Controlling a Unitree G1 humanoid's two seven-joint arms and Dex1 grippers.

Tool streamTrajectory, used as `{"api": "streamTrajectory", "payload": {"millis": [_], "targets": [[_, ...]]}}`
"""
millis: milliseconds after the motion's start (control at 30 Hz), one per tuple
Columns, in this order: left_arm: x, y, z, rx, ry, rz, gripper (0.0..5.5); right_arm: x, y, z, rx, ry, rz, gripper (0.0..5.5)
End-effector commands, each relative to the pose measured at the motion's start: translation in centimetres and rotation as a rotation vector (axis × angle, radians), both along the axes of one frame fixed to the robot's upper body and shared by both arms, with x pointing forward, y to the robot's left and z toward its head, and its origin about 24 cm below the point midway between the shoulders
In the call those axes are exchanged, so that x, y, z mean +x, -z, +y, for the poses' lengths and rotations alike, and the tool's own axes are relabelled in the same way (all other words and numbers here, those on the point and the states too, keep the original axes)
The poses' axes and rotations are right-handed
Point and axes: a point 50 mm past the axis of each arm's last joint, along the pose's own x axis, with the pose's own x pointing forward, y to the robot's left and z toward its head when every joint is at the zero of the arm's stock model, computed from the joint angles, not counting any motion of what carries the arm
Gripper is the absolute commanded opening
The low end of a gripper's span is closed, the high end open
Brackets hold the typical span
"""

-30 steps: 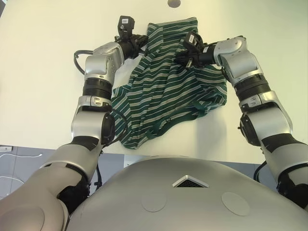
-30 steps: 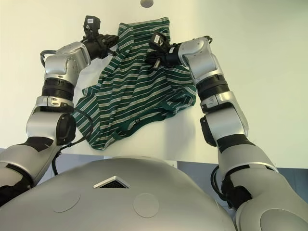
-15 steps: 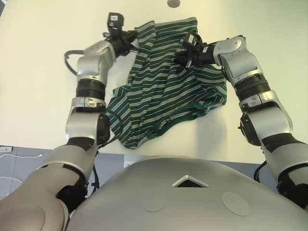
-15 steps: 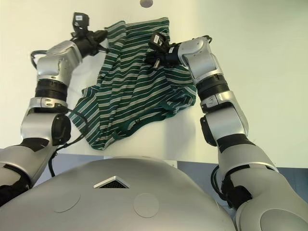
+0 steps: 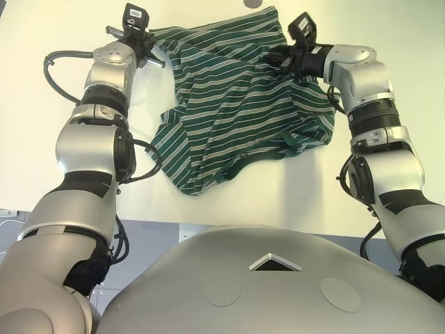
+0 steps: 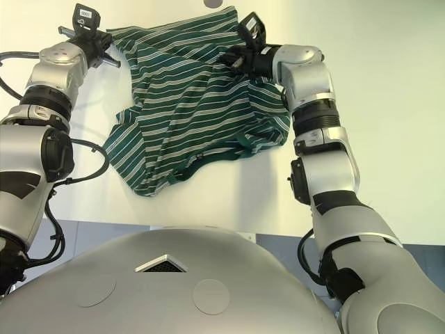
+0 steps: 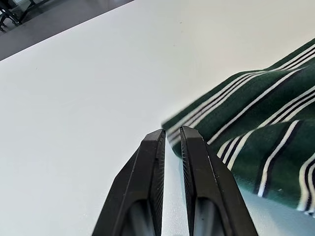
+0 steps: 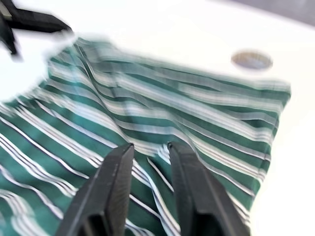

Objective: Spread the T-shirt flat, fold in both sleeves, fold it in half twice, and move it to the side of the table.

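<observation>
- Nearest the robot: the T-shirt (image 5: 243, 118) lies bunched on the counter (image 5: 278, 188). Its near-left lobe is rumpled and doubled over. Judged from this, spreading is unfinished and no sleeve is folded.
- Long axis: the cloth runs from that near-left lobe toward the T-shirt's far edge, slanting to the robot's right. The creases follow the same line.
- T-shirt's far-right part: the right claw (image 8: 150, 146) hangs over the stripes, inside the outline. Its fingers stand a narrow gap apart with stripes showing through, and you can make out no pinched cloth.
- T-shirt's far-left corner: the left claw (image 7: 169, 132) sits just outside the outline, tips aimed at the corner lying just beyond them. Its fingers stand a slit apart, and bare counter shows through.
- Governing relation: both claws stand at the T-shirt's far edge, and the slack lies nearer the robot than either. The left claw is the closer one to a free corner. The near-left lobe is well apart from both, so flattening it likely calls for one arm to come back along the long axis.
</observation>
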Motion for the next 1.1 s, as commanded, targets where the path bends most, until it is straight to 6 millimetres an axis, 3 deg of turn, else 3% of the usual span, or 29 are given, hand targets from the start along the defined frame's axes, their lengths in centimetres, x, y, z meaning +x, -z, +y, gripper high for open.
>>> {"api": "streamTrajectory", "payload": {"millis": [33, 133, 200, 267, 367, 467, 600, 700, 767, 867, 933, 1000, 1100], "targets": [[0.1, -1.8, 1.8, 0.113, 0.033, -0.111, 0.75, -1.2, -2.2, -3.6, -0.025, 0.000, -0.040, 1.60], [-2.9, -2.6, 2.6, 0.127, 0.238, -0.163, 0.75, -3.9, -1.6, -7.7, -0.278, -0.088, -0.069, 1.47], [-7.6, -3.8, 1.0, -0.057, 0.462, -0.148, 0.57, -5.9, -1.6, -9.7, -0.360, -0.157, -0.044, 1.11], [-12.9, -4.3, -0.6, -0.193, 0.667, -0.006, 0.18, -7.9, -1.7, -11.0, -0.399, -0.233, 0.000, 0.63], [-17.3, -3.2, -1.5, -0.191, 0.807, 0.241, 0.00, -8.8, -0.2, -11.9, -0.478, -0.258, 0.042, 0.08], [-19.7, -0.6, -1.6, -0.068, 0.864, 0.441, 0.00, -8.8, 2.4, -12.8, -0.553, -0.228, 0.089, 0.03], [-20.8, 0.9, -1.5, 0.055, 0.866, 0.529, 0.00, -11.2, 3.4, -14.3, -0.642, -0.344, 0.183, 0.03], [-20.3, 2.1, -0.2, 0.204, 0.843, 0.561, 0.00, -14.0, 3.1, -15.5, -0.669, -0.477, 0.289, 0.03], [-19.8, 2.3, 0.8, 0.272, 0.827, 0.571, 0.00, -14.7, 2.9, -14.9, -0.642, -0.549, 0.308, 0.03], [-17.9, 1.2, 2.8, 0.348, 0.796, 0.552, 0.00, -14.3, 2.2, -12.6, -0.530, -0.563, 0.244, 0.03], [-17.0, 0.2, 3.0, 0.306, 0.781, 0.510, 0.00, -14.0, 1.6, -11.6, -0.468, -0.546, 0.213, 0.03], [-16.4, -1.2, 2.2, 0.130, 0.745, 0.423, 0.00, -13.0, 0.5, -11.0, -0.400, -0.474, 0.161, 0.03], [-16.2, -3.6, 2.6, -0.091, 0.638, 0.302, 0.60, -11.2, -2.0, -10.4, -0.276, -0.358, 0.087, 0.43]]}}
